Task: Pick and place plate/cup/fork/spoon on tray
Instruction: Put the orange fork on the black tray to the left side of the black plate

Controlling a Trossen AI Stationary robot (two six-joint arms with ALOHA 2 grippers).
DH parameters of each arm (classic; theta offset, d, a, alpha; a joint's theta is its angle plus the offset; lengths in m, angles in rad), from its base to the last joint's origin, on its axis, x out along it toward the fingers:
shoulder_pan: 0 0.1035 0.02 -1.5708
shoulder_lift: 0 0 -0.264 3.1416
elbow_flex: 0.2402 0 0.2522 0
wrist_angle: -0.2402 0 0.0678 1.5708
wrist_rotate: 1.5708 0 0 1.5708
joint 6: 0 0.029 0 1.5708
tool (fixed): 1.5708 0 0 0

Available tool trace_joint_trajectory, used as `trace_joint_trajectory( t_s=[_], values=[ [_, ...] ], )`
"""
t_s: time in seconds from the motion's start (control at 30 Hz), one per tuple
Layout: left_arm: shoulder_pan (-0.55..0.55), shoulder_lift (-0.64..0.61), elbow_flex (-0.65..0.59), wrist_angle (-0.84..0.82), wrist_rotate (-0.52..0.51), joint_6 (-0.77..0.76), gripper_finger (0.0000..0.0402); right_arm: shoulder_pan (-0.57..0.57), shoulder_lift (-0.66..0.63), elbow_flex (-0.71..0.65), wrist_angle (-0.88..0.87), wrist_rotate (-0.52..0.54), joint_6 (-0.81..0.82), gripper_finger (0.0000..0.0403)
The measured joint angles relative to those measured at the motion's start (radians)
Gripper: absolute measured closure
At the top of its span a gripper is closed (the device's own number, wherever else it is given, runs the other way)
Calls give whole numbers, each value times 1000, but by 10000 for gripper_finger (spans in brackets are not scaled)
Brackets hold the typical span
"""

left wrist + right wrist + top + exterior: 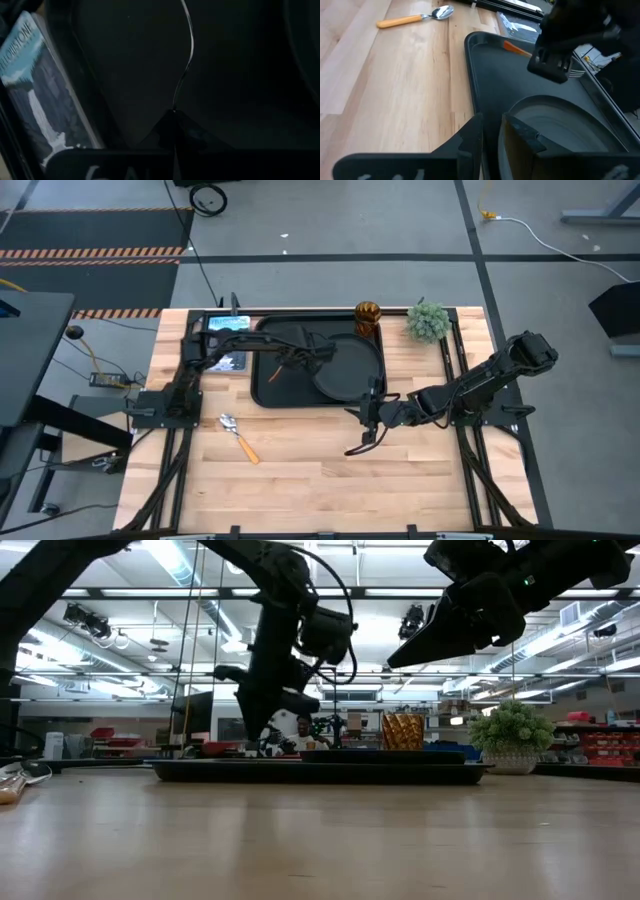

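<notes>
On the bench [330, 470] we see the tray [268, 392] holding the plate [350, 370] and the cup. The right hand [368, 408] hovers above the plate's rim. The left hand [300, 360] hovers over the tray; its fingers are shut on the fork. The spoon [238, 436] lies left on the bench.

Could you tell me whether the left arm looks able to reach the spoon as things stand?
Probably yes: the spoon lies alone on bare table on the left arm's side, nothing beside it; the left end effector is over the tray.
</notes>
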Motion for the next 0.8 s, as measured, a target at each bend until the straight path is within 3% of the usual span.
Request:
trace_joint_trajectory(
  t_s=[0.8],
  values=[
    [47, 86, 0, 121, 28, -65, 392, 11, 0, 0, 45, -26, -24, 322]
  ],
)
